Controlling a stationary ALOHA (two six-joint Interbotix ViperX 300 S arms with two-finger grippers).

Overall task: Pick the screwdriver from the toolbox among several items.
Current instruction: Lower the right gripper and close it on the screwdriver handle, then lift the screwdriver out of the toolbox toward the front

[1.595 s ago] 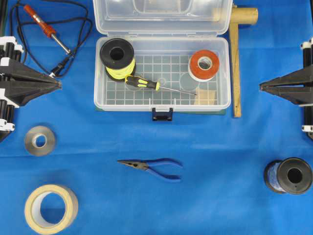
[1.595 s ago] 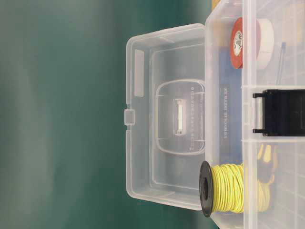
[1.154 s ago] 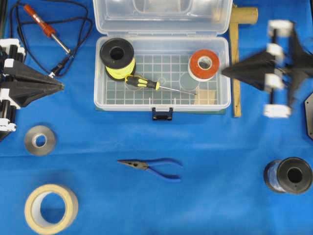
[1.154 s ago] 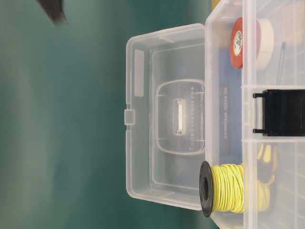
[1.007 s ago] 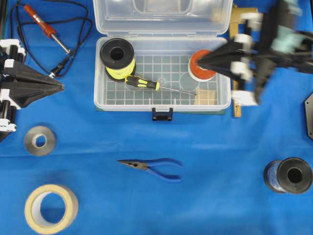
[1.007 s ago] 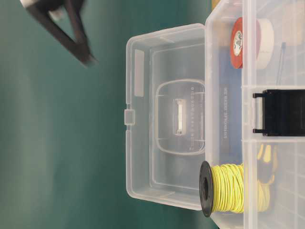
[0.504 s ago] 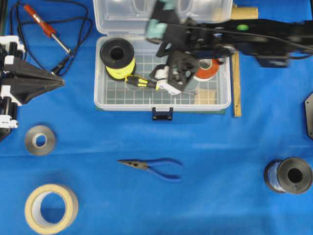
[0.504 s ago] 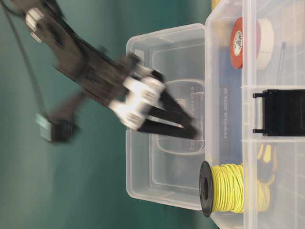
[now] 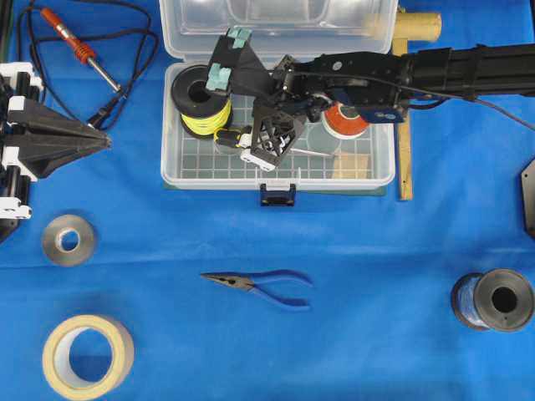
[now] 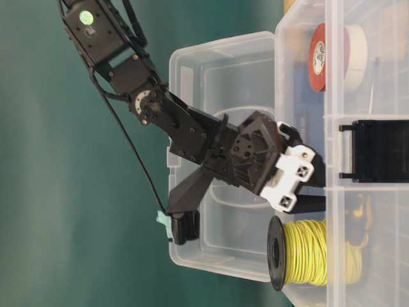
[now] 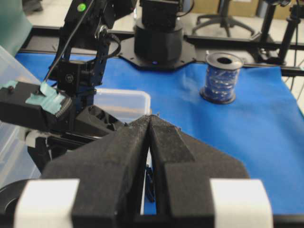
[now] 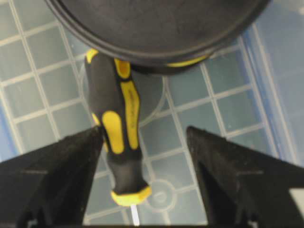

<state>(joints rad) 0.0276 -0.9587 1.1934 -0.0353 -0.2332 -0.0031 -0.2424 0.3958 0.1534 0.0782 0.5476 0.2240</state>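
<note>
The right claw [image 12: 142,142] reaches into the open toolbox [image 9: 171,171] near the surface's far edge, its fingers [image 12: 61,166] spread to either side of the screwdriver [image 12: 118,137]. The screwdriver lies flat on the grid floor, the butt of its handle tucked under the spool of yellow wire [image 9: 199,100] in the box's left part; one finger touches or nearly touches the handle. The left claw [image 9: 104,142] is pressed together over the surface's left edge, holding nothing.
</note>
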